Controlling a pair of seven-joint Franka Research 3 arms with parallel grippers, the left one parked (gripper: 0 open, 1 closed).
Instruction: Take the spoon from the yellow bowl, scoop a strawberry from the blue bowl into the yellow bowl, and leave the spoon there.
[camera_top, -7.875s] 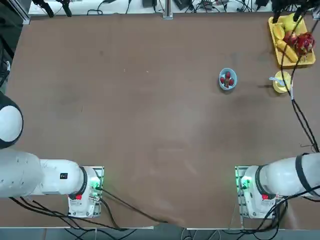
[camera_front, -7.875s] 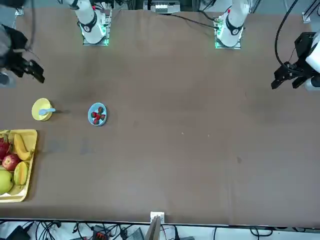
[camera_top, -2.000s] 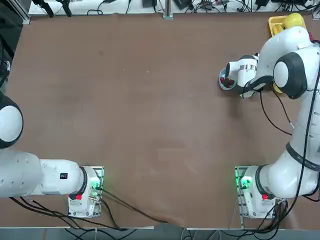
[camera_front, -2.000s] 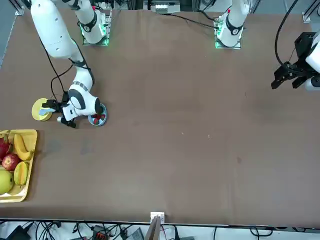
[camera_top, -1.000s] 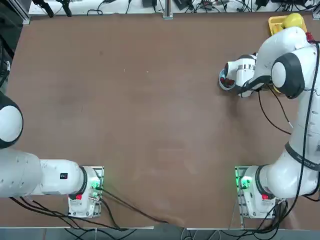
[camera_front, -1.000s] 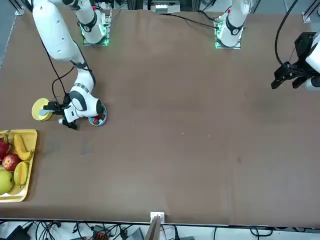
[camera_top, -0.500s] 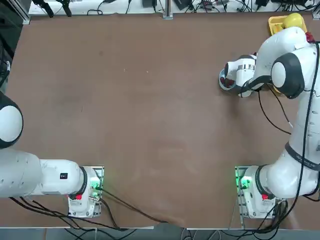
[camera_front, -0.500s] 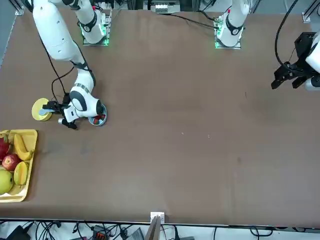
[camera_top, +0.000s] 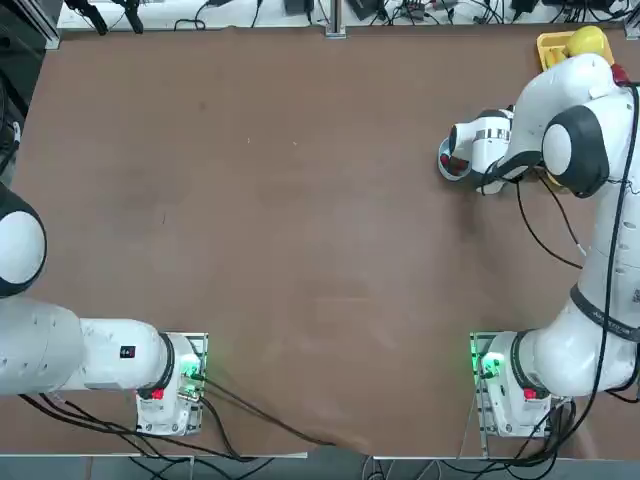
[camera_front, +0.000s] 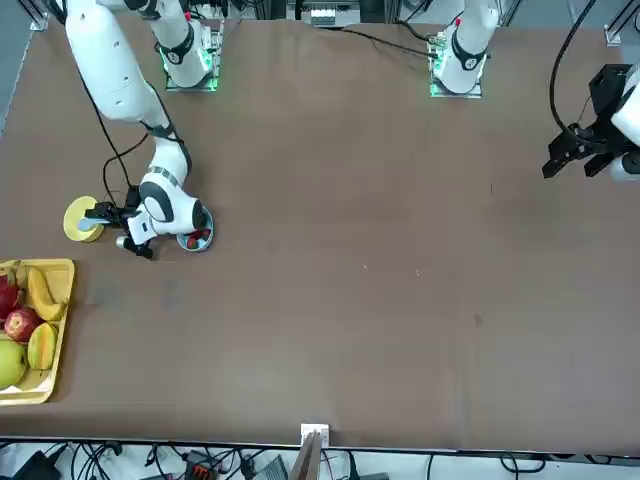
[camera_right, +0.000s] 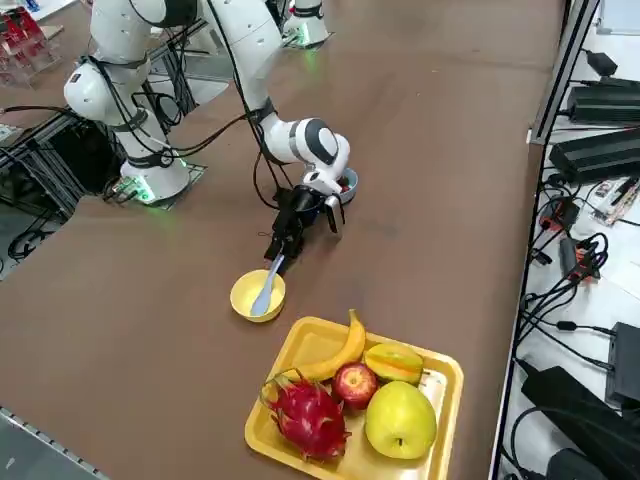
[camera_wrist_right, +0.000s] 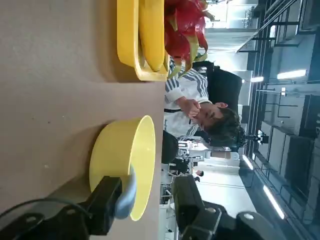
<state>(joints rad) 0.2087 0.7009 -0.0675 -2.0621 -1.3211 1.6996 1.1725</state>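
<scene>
Your right arm (camera_right: 310, 140) has come in over the bench (camera_front: 380, 320) since the earliest view, when the yellow bowl (camera_right: 240, 299) stood free of it, and its jaws (camera_wrist_right: 148, 185) are now at the spoon (camera_right: 264, 297). They stand apart with the handle between them, much nearer one finger than the other, so you don't have a grip yet. The spoon leans in the yellow bowl, its handle over the rim towards you. That puts you at the pick-up, with the scooping all to come. I'd centre on the handle before closing; a one-sided squeeze could twist the spoon or drag the light bowl along. The strawberries (camera_front: 196, 238) sit in the blue bowl (camera_right: 351, 182), partly under your wrist in the top view, so lift clear before swinging across. Beside the yellow bowl is the fruit tray (camera_right: 455, 400), its banana (camera_right: 340, 357) on the near side; keep your return path off it. A person (camera_wrist_right: 187, 102) is seated beyond the bench, and no hand reaches into your work.
</scene>
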